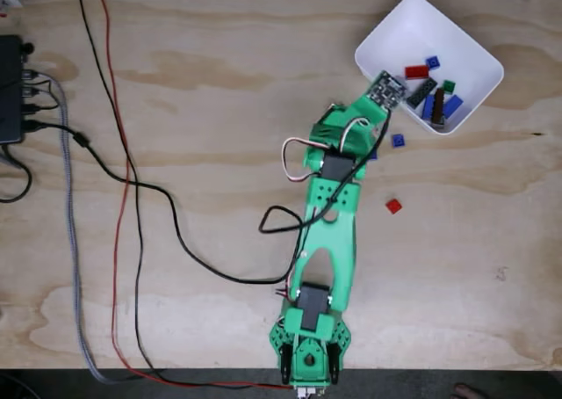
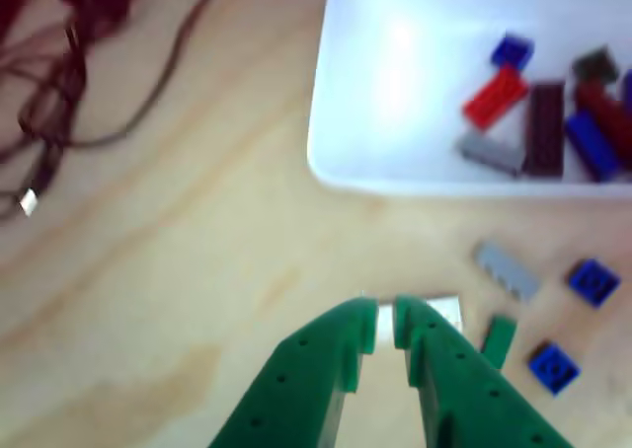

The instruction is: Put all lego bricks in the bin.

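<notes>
- The green tool (image 2: 386, 322) comes up from the bottom edge of the other view. Its two fingers are almost together, with just a thin gap left.
- A small white brick (image 2: 446, 312) shows in that gap and sticks out past the right finger. I think it lies on the bench beneath the empty tool, but the picture is blurry, so I cannot be sure.
- Just to the right of the tool, on the bench (image 2: 178, 300), lie a green brick (image 2: 499, 337), a grey brick (image 2: 506, 269) and two blue bricks (image 2: 593, 280).
- The bin (image 2: 341, 162) is straight ahead of the tool and a bit to the right. Its near wall runs across the tool's path.
- Inside the bin there are red, blue, grey and dark bricks.
- So the next move should be to open the tool and lower it to a brick on the bench.
- In the fixed view, a red brick (image 1: 393, 206) lies alone on the bench, well back from the bin.
</notes>
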Robot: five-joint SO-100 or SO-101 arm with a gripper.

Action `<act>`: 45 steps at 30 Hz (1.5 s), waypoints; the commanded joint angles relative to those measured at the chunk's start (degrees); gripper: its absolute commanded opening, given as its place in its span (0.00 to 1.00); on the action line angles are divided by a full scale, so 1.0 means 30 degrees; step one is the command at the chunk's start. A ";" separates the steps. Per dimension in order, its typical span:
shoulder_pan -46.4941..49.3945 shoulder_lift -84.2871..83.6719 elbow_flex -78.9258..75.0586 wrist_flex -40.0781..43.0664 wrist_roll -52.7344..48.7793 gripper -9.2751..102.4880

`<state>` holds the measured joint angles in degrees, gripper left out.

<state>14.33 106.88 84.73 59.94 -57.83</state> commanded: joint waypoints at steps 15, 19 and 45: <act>0.4980 -0.8174 -0.4629 0.4365 -0.1318 0.28; 0.4219 -0.5127 0.1934 0.1904 -0.1582 0.31; 0.1934 -1.0518 0.2197 0.0322 -0.1406 0.24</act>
<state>20.48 73.48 92.46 61.88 -62.14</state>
